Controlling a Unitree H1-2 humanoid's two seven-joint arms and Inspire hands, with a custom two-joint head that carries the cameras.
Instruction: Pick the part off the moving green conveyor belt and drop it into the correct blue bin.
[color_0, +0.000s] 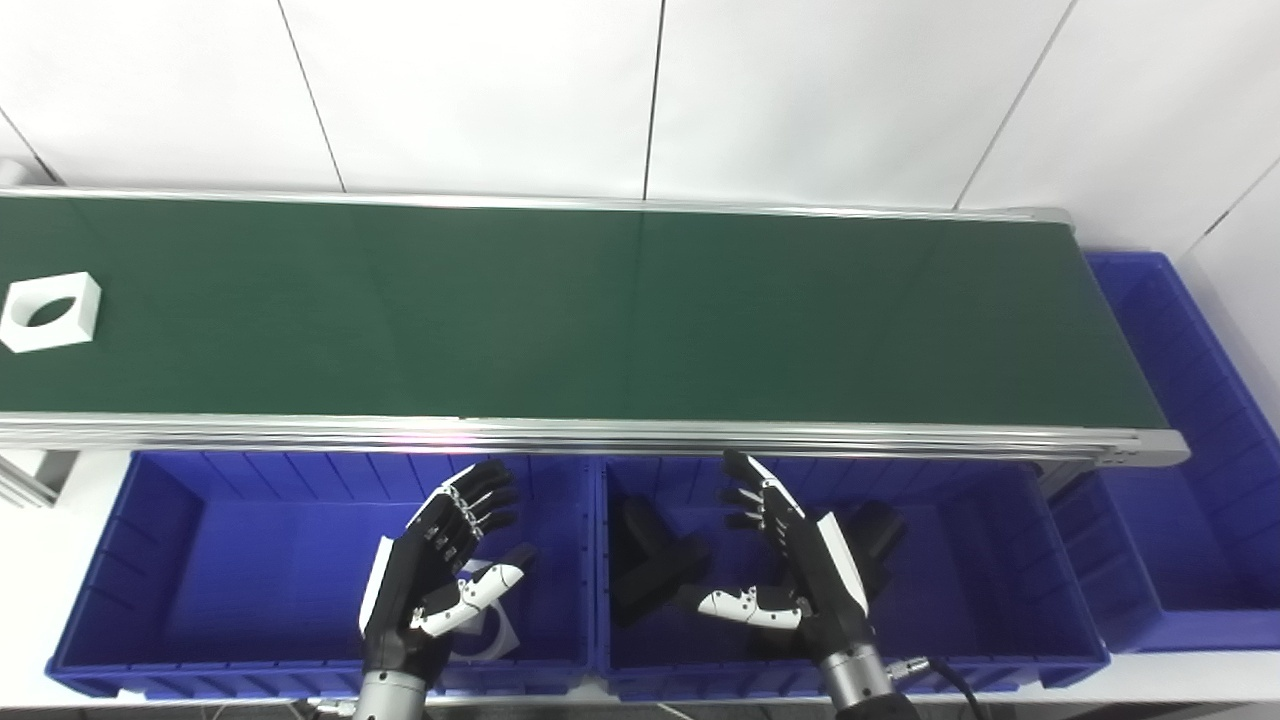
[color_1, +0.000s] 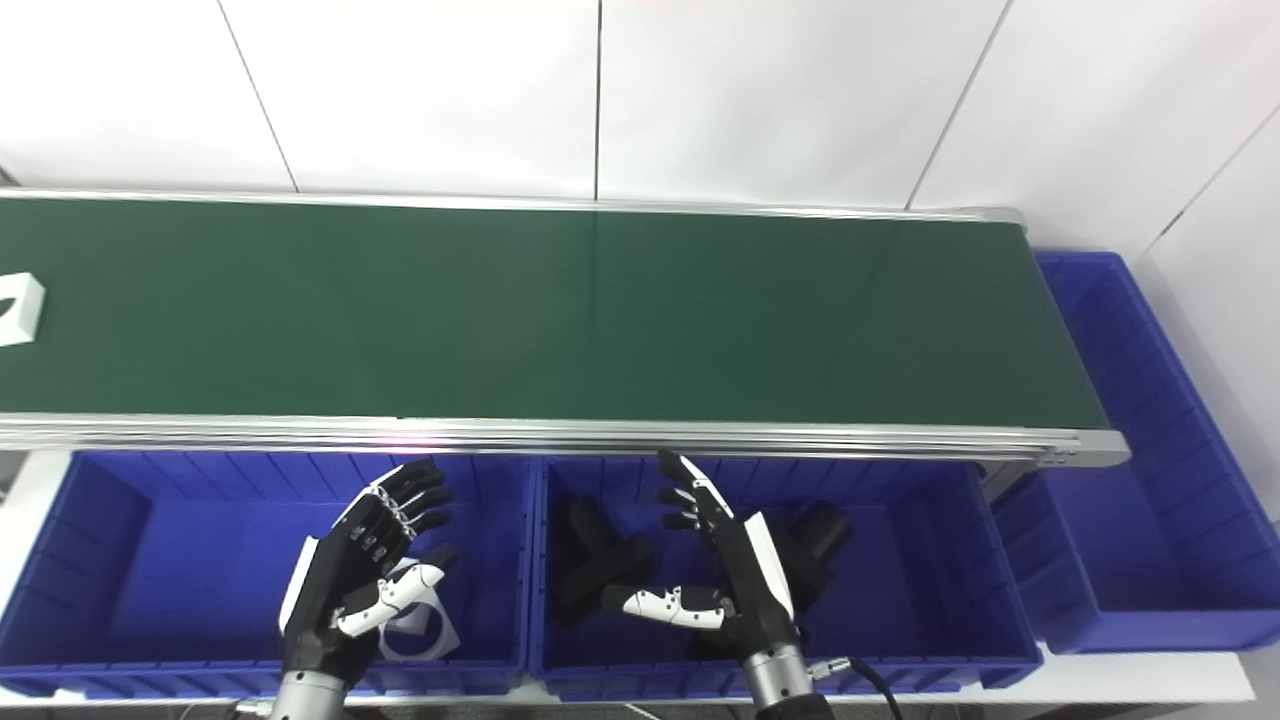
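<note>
White part (color_0: 48, 311) rides the conveyor belt (color_0: 600, 310) at far left of frame. Both robot hands, left (color_0: 440, 570) and right (color_0: 790, 560), hang spread and empty at lower centre. Risk: a late reach could miss the moving part.

White part (color_1: 18, 308) on the belt is clipped by the left frame edge in the right eye view. White part in the left bin (color_0: 492, 628) mostly hidden behind the left hand (color_0: 435, 575). Black parts (color_0: 650, 565) partly blocked by the right hand (color_0: 800, 575); shape unclear.

White panelled wall (color_0: 500, 90) behind; white tabletop (color_0: 40, 560) below
</note>
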